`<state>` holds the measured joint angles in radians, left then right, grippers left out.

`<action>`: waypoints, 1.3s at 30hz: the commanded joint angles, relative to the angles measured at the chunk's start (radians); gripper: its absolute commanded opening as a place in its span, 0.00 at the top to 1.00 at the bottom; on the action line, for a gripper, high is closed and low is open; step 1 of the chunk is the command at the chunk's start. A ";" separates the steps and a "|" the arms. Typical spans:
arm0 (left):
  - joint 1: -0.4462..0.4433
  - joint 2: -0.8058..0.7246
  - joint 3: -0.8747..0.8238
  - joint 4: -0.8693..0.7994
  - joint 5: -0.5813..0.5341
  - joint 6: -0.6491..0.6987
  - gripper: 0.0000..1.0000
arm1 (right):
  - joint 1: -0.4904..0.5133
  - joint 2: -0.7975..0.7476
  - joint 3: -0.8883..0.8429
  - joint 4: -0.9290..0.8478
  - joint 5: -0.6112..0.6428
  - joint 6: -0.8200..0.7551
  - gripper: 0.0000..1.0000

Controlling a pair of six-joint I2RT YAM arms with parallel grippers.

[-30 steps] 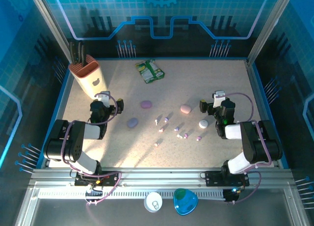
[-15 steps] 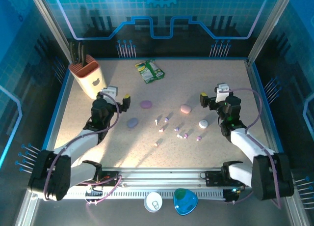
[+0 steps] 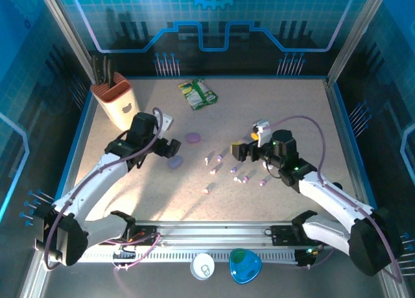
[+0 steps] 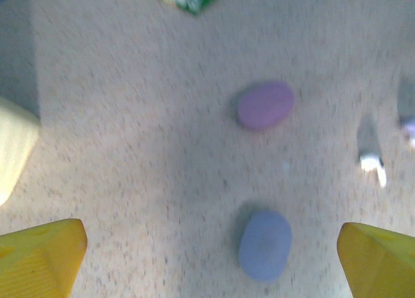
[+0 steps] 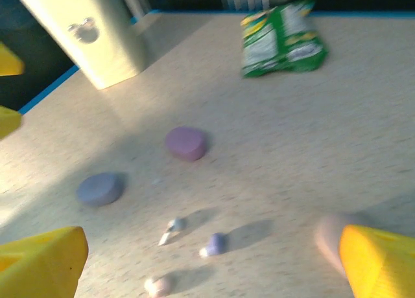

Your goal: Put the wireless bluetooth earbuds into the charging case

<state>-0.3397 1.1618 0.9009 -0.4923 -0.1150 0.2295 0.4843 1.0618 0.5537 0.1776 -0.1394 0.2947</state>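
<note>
Several tiny earbuds point(image 3: 220, 158) in white, pink and purple lie scattered mid-table. Pebble-shaped charging cases lie nearby: a purple one point(image 3: 193, 137) and a blue-lilac one point(image 3: 175, 162). My left gripper point(image 3: 170, 135) hovers open just left of those two. In the left wrist view the blue-lilac case point(image 4: 264, 245) lies between the yellow fingertips point(image 4: 39, 256), right of centre, with the purple case point(image 4: 264, 105) beyond. My right gripper point(image 3: 246, 146) stands open above the earbuds' back middle. Its view shows three earbuds point(image 5: 215, 244) ahead and a pink case point(image 5: 329, 236) by the right fingertip point(image 5: 382, 262).
A cream knife block point(image 3: 117, 102) stands at the back left. A green packet point(image 3: 199, 93) lies at the back centre. The table has blue raised edges point(image 3: 337, 116). A white disc point(image 3: 203, 266) and a blue dish point(image 3: 245, 265) sit below the front rail.
Both arms have stretched out toward the table's middle. The left gripper moved right toward the two cases; the right gripper swung left over the pink case and earbuds.
</note>
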 commanded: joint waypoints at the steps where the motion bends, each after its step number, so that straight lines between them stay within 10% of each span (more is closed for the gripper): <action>1: -0.010 0.049 0.028 -0.239 0.034 0.103 0.01 | 0.069 0.049 -0.017 0.022 -0.019 0.080 0.00; 20: -0.050 0.466 0.119 -0.229 0.063 0.114 0.03 | 0.149 0.196 -0.029 0.149 -0.043 0.129 0.00; 39: -0.067 0.563 0.139 -0.182 0.104 0.108 0.67 | 0.146 0.197 -0.028 0.126 -0.036 0.158 0.00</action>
<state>-0.3962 1.7252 1.0168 -0.6739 -0.0357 0.3363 0.6216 1.2617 0.5282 0.3088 -0.1753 0.4271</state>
